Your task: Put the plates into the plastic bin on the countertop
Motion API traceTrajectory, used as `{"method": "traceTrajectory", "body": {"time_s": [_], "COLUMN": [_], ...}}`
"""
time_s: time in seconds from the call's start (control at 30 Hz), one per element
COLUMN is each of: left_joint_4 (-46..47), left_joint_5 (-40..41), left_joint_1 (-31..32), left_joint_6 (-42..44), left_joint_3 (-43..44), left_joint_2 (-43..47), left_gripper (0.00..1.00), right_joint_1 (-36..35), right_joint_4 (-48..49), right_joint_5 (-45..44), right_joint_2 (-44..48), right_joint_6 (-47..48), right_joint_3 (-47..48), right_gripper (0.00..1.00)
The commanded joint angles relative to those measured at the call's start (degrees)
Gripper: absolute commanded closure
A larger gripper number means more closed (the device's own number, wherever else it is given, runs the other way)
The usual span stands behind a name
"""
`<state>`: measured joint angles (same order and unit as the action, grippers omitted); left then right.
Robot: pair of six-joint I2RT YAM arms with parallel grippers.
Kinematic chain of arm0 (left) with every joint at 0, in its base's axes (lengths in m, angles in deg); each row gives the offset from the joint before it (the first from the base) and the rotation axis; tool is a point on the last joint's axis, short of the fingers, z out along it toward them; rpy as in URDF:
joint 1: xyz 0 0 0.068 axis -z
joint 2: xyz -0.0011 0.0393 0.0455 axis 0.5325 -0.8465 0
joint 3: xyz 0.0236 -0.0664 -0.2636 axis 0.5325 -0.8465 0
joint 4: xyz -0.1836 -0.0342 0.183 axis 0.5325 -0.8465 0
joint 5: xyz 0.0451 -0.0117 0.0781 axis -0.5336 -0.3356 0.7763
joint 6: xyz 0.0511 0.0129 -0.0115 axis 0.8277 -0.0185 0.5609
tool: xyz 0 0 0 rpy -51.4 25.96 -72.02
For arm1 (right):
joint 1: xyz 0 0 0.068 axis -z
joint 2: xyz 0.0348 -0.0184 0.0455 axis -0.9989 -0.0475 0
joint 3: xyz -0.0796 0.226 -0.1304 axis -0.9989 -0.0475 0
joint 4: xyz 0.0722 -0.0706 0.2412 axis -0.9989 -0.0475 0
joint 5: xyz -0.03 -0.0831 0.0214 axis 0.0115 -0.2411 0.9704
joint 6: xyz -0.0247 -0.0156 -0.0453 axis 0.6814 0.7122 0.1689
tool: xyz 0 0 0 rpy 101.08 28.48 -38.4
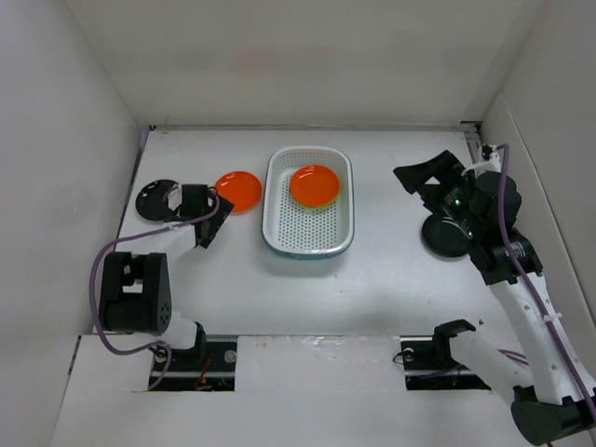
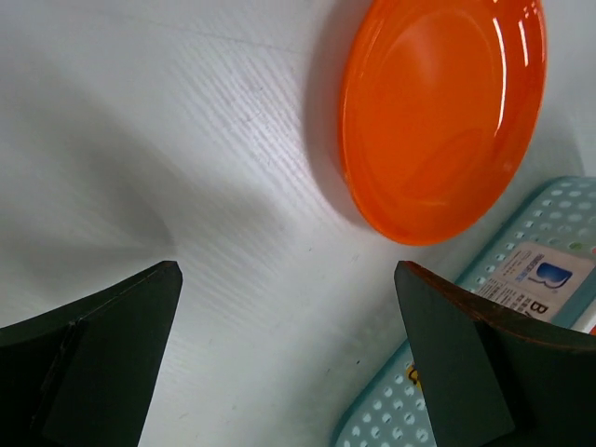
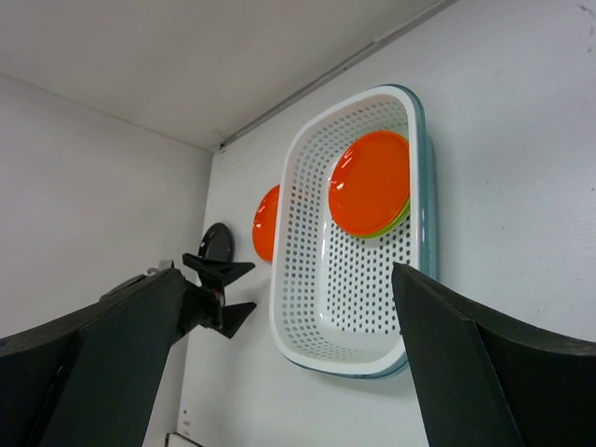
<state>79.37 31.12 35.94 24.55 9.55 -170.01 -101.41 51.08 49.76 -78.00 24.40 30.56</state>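
Orange plate (image 1: 314, 183) sits on green plate (image 3: 401, 220) in white bin (image 1: 307, 228), second orange plate (image 1: 238, 190) alongside.

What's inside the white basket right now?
The basket holds an orange plate, stacked on a green plate whose edge just peeks out. Whether more plates lie beneath is hidden by the orange one.

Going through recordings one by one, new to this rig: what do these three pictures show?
Two robot arms with grippers work at a white countertop. One picture looks down from above; the others from a camera on each wrist. A white perforated plastic bin holds a glossy orange plate stacked on a lime green plate. A second orange plate lies left of the bin, near the open left gripper. A black plate lies far left, a second black plate under the right arm. The right gripper is open; nothing is held.
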Motion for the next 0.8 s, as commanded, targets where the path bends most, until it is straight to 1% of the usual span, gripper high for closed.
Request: {"method": "traceTrajectory", "body": {"time_s": [0.0, 0.1, 0.2, 0.3, 0.37, 0.4, 0.5, 0.53, 0.6, 0.63, 0.77], "left_joint_4": [9.0, 12.3, 15.4, 16.2, 15.4, 14.3, 13.0, 13.0, 13.6, 13.6, 13.1], "left_joint_5": [0.5, 0.0, -0.5, -1.1, -1.1, -1.1, -1.1, -1.1, -1.1, -1.1, -1.1], "left_joint_1": [0.0, 0.0, 0.0, -0.5, -0.5, -0.5, -0.5, -0.5, -1.0, -1.0, -1.0], "left_joint_6": [-1.9, -2.4, -2.4, -2.4, -1.9, -1.9, -1.9, -1.3, -1.3, -1.3, -1.3], "left_joint_3": [-0.4, -0.4, 0.7, 3.1, 4.7, 6.7, 8.0, 8.0, 8.0, 8.0, 9.1], "left_joint_2": [-3.0, -7.1, -10.1, -12.5, -14.4, -15.1, -16.4, -16.4, -16.4, -16.9, -18.0], "left_gripper": [0.0, 0.0, 0.06, 0.15, 0.23, 0.31, 0.54, 0.66, 0.74, 0.74, 0.89], "right_joint_1": [0.4, 0.9, 0.9, 0.9, 0.9, 0.9, 0.9, 0.9, 0.9, 0.9, 0.9], "right_joint_4": [3.9, 3.4, 3.4, 3.4, 3.4, 2.8, 2.8, 2.3, 2.3, 1.6, 1.1], "right_joint_5": [1.5, 1.5, 1.5, 1.5, 1.5, 1.5, 0.4, 0.4, -0.4, -0.9, -1.4], "right_joint_2": [1.3, 1.3, 1.3, 1.3, 1.3, 1.3, 1.3, 1.3, 1.3, 1.3, 1.8], "right_joint_6": [0.3, 0.3, 0.3, 0.3, 0.3, 0.3, 0.9, 0.9, 1.4, 1.4, 1.4], "right_joint_3": [0.6, 0.6, 0.6, 0.6, 0.6, 0.6, 1.2, 1.8, 2.4, 2.4, 2.9], "right_gripper": [0.0, 0.0, 0.0, 0.0, 0.0, 0.0, 0.0, 0.0, 0.0, 0.0, 0.0]}}
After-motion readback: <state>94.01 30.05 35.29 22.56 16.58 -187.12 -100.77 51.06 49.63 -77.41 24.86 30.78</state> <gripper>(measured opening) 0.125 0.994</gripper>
